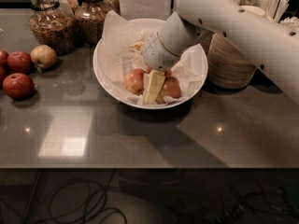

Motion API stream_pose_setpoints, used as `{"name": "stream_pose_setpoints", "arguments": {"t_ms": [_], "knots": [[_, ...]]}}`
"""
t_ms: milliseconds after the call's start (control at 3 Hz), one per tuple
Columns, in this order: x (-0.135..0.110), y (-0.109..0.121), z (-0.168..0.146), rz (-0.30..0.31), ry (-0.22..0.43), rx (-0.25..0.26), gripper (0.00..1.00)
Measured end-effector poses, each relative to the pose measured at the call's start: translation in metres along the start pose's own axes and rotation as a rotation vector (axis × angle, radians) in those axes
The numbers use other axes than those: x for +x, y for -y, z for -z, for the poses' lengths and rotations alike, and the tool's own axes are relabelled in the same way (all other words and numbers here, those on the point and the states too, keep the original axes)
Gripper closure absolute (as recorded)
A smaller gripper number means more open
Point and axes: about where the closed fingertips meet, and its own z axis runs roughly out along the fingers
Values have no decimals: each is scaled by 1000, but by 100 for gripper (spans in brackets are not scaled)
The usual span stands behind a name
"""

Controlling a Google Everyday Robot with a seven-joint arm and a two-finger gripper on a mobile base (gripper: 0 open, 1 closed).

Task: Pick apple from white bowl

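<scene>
Counter [140,141]: pincer [153,88] beside apple [134,80] in bowl [99,73]

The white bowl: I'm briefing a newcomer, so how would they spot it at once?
On the dark countertop, look mid-back, between the glass jars and the stacked beige bowls. The white bowl is the wide, shallow one lined with crumpled paper, holding apples, with the robot's hand inside it.

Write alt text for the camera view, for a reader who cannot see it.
The robot's hand reaches down into the white bowl, set among the apples lying on its paper liner. Several loose apples sit on the grey table at picture left, with glass jars behind them and stacked beige bowls at picture right.
</scene>
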Motion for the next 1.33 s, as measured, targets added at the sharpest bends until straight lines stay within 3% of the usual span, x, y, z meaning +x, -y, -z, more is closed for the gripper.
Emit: {"name": "stream_pose_setpoints", "arguments": {"t_ms": [333, 1333], "knots": [[0, 0, 0, 0, 0, 0, 8], [0, 0, 0, 0, 0, 0, 78]]}}
